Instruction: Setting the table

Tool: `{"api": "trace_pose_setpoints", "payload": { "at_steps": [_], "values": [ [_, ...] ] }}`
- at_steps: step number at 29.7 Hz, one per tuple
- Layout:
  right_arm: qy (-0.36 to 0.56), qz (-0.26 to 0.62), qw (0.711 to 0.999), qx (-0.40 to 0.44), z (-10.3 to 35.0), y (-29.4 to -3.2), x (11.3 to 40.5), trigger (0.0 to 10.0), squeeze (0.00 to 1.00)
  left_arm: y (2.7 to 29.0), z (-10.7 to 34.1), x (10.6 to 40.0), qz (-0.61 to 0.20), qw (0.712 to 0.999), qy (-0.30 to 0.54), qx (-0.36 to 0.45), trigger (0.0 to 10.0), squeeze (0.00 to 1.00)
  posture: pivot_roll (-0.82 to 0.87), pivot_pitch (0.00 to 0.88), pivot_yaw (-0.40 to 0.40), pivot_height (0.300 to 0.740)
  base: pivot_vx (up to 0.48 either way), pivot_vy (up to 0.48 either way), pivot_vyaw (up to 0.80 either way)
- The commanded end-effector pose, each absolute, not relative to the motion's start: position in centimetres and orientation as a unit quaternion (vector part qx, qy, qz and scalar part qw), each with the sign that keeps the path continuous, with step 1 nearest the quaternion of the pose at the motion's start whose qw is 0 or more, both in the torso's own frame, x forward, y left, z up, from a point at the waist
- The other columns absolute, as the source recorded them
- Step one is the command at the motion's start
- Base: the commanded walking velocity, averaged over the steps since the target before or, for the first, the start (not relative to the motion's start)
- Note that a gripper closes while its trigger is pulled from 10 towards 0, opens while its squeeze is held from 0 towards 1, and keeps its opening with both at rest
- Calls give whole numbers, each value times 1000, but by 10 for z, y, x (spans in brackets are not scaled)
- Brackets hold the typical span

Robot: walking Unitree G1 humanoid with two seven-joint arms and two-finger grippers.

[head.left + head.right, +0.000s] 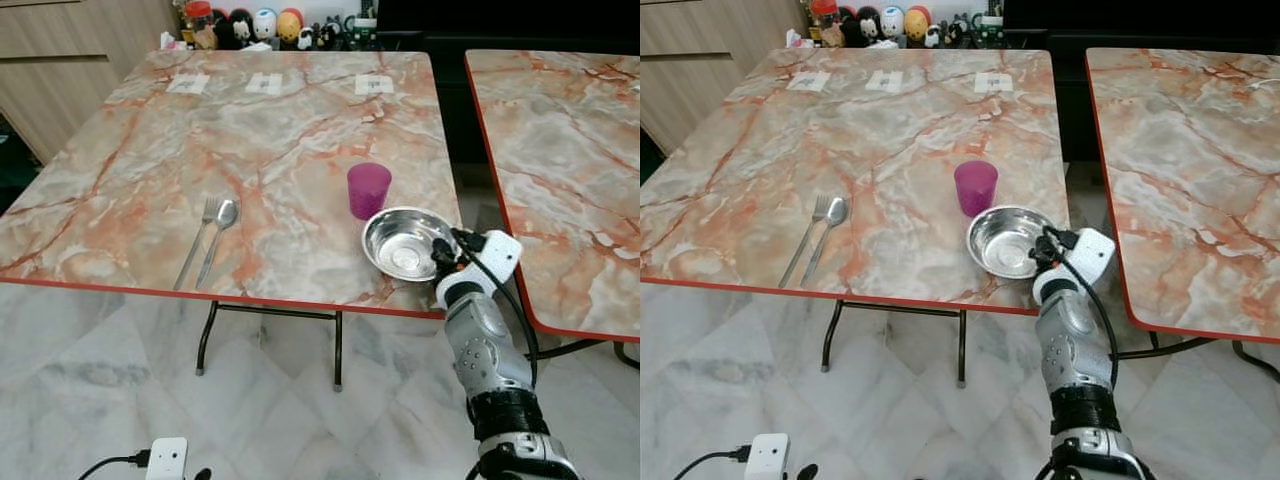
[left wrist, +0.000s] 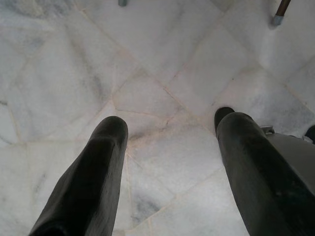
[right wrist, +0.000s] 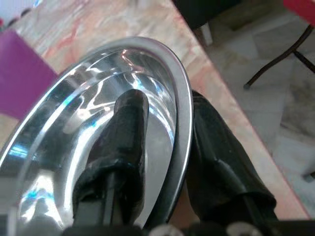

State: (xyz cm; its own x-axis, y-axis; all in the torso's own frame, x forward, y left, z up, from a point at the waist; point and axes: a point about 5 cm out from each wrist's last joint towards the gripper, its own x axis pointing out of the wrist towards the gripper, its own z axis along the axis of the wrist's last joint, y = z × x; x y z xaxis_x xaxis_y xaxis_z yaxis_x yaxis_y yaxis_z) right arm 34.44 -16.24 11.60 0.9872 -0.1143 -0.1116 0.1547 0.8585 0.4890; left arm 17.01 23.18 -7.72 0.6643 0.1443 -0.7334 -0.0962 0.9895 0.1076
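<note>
At the head views: one bowl [image 1: 405,243] near the bench [image 1: 150,170] front edge and right corner; one cup [image 1: 368,189] just behind it; one fork [image 1: 197,240] and one spoon [image 1: 219,238] side by side, well left; a second bench [image 1: 570,150] across a gap.
Left wrist: left pincer [image 2: 170,142] wide over bare floor [image 2: 162,64].
Right wrist: right pincer [image 3: 165,142] clamps the bowl rim, one finger inside, one outside.

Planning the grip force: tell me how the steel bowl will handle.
The bowl looks thin polished metal, so probably light, stiff and slippery. The right gripper pinches its rim, one finger inside, one outside; it might pivot. Near the table edge, it could slide off.
</note>
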Motion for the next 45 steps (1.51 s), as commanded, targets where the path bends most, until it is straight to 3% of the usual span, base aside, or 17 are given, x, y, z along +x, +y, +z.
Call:
{"api": "trace_pose_setpoints", "payload": {
  "at_steps": [1,6,8,31,45],
  "values": [
    [1,-95,958,270,123,-170,339,0,0,232,-81,162,66,905,419,36,10000,0,-87,141,48,740,0,0,0],
    [-63,-133,960,236,130,-182,327,0,0,233,-81,162,66,905,419,37,10000,0,-88,140,45,740,0,0,0],
    [-85,-136,963,216,134,-184,320,10000,0,233,-81,161,67,904,420,39,10000,0,-92,140,45,740,0,0,0],
    [-136,-115,960,217,154,-177,321,10000,0,245,-81,155,63,894,438,72,10000,0,-95,136,46,740,0,0,0],
    [-166,-111,960,197,168,-182,326,10000,0,243,-83,154,57,891,443,77,10000,0,-96,119,52,740,0,-456,0]
  ]
}}
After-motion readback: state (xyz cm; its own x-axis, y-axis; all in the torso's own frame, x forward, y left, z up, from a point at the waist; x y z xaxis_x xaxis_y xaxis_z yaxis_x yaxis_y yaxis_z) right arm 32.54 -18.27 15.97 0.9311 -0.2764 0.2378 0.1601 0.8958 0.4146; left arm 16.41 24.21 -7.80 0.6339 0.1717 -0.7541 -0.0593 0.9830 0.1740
